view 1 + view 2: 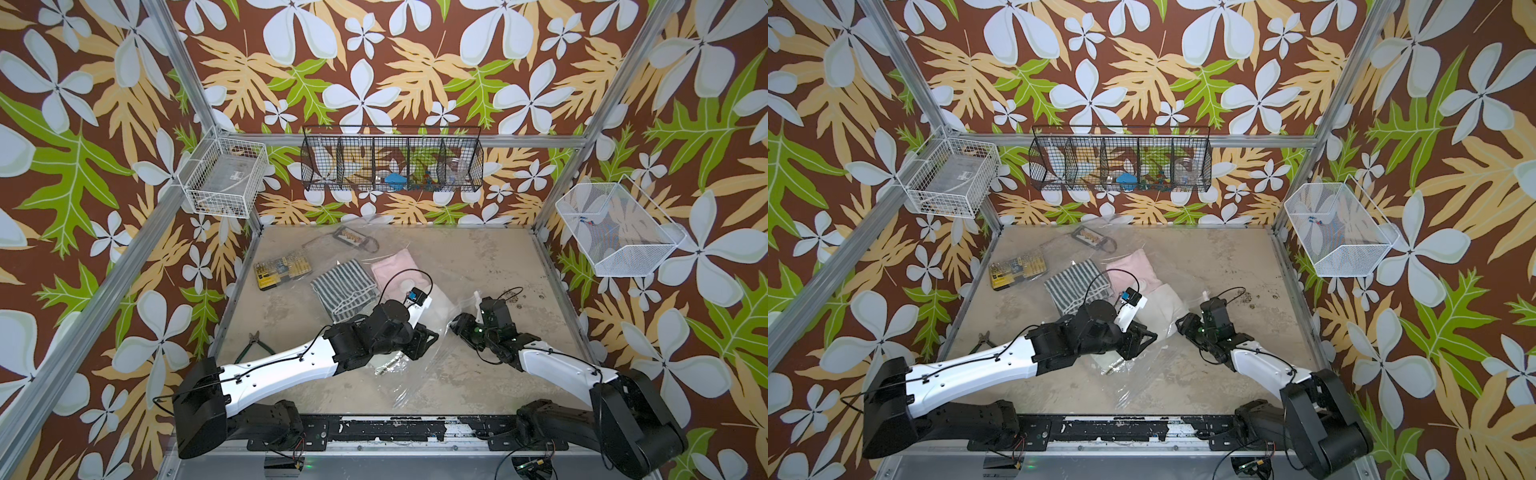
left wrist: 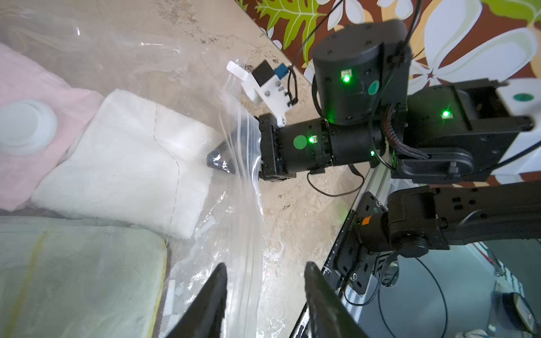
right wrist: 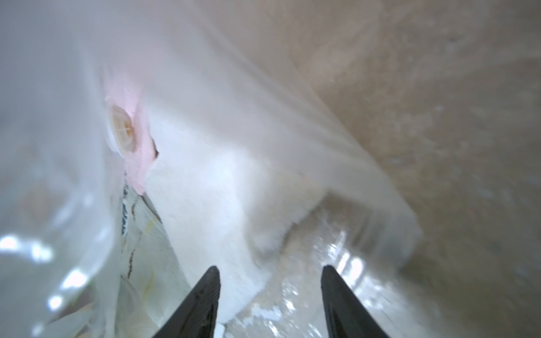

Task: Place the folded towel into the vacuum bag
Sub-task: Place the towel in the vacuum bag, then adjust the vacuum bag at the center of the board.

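The vacuum bag (image 1: 411, 386) (image 1: 1129, 390) lies crinkled across the middle of the table. A white folded towel (image 2: 123, 164) (image 3: 210, 204) rests inside it near the mouth, beside a pink towel (image 2: 29, 96) and the round valve disc (image 2: 26, 125) (image 3: 121, 131). My right gripper (image 3: 270, 272) (image 1: 455, 322) is open, its tips just inside the bag mouth by the white towel's edge, gripping nothing. My left gripper (image 2: 265, 269) (image 1: 428, 336) is open too, with the bag's zip strip (image 2: 248, 175) running between its fingers, untouched.
A striped towel (image 1: 345, 286) lies inside the bag at the left. A pale cloth with a yellow stripe (image 2: 73, 278) shows under plastic. A yellow bit case (image 1: 282, 270), pliers (image 1: 249, 349) and a dark case (image 1: 353, 239) lie left and back. Wire baskets (image 1: 390, 166) hang on the walls.
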`<action>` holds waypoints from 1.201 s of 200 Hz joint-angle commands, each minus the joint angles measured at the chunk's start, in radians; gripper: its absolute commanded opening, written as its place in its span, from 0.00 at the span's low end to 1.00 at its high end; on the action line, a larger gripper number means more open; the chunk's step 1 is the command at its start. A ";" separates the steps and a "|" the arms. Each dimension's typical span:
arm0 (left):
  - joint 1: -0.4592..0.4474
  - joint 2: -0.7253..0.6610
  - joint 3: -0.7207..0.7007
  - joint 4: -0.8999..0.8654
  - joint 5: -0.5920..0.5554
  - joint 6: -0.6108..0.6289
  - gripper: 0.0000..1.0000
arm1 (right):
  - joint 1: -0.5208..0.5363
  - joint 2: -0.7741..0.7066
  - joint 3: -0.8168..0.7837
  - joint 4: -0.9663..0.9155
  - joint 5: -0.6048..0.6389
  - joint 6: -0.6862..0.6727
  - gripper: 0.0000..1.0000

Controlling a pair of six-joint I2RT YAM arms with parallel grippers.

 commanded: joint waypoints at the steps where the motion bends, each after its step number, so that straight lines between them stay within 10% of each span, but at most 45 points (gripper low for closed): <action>1: 0.003 -0.004 -0.033 0.050 -0.032 -0.058 0.44 | -0.028 -0.099 -0.004 -0.220 0.021 -0.079 0.58; 46: 0.020 0.038 -0.109 0.124 -0.052 -0.123 0.42 | -0.104 -0.288 0.192 -0.493 0.181 -0.226 0.58; 104: 0.029 0.056 -0.212 0.177 -0.076 -0.168 0.42 | 0.005 -0.073 0.441 -0.506 0.187 -0.376 0.43; 196: 0.059 0.040 -0.352 0.214 -0.106 -0.200 0.42 | -0.016 0.266 0.276 -0.132 -0.025 -0.282 0.33; 240: 0.067 0.012 -0.360 0.145 -0.134 -0.174 0.42 | -0.131 0.188 0.287 -0.207 -0.113 -0.339 0.42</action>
